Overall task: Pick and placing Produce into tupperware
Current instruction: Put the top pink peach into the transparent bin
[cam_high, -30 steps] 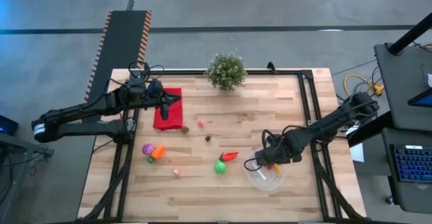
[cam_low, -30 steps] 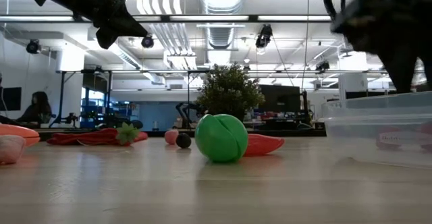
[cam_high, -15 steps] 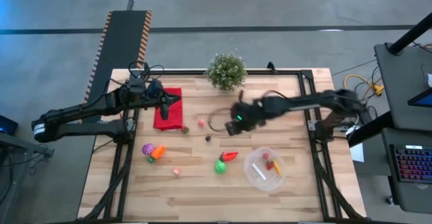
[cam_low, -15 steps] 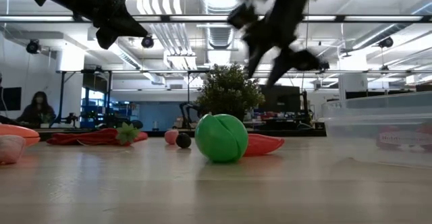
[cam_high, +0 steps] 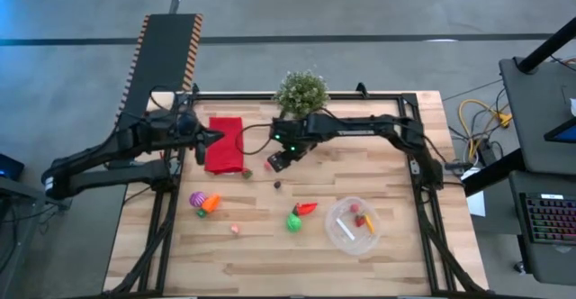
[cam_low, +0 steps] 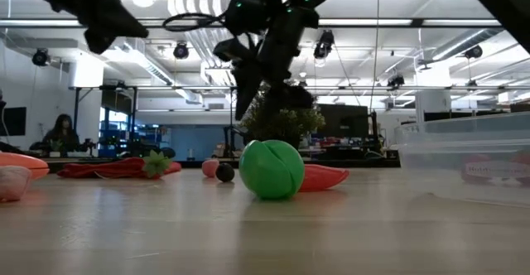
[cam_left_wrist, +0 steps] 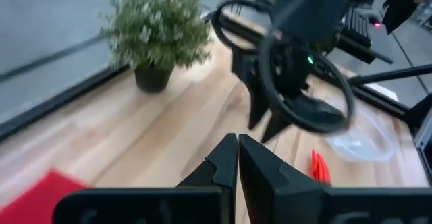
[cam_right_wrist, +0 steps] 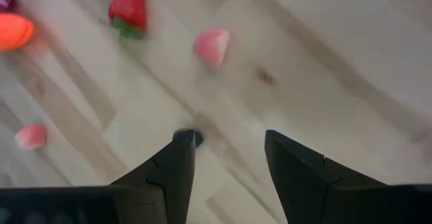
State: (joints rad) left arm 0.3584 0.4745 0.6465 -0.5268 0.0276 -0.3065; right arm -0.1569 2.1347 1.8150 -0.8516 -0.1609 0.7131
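Just ahead of right gripper [cam_right_wrist: 226, 160] spread jaws, pink produce piece [cam_right_wrist: 212, 47]

Bright ceiling lights glare overhead; both wrist views blur.

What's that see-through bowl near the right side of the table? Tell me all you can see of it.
The tupperware is a round, clear plastic container, open at the top and standing upright on the wooden table. It sits toward the table's right front part, with no arm near it. Inside lie at least a small red piece and an orange piece. Just outside it, a red chili pepper and a green ball-like fruit lie apart from its wall. In the low view its side looks hazy and translucent.
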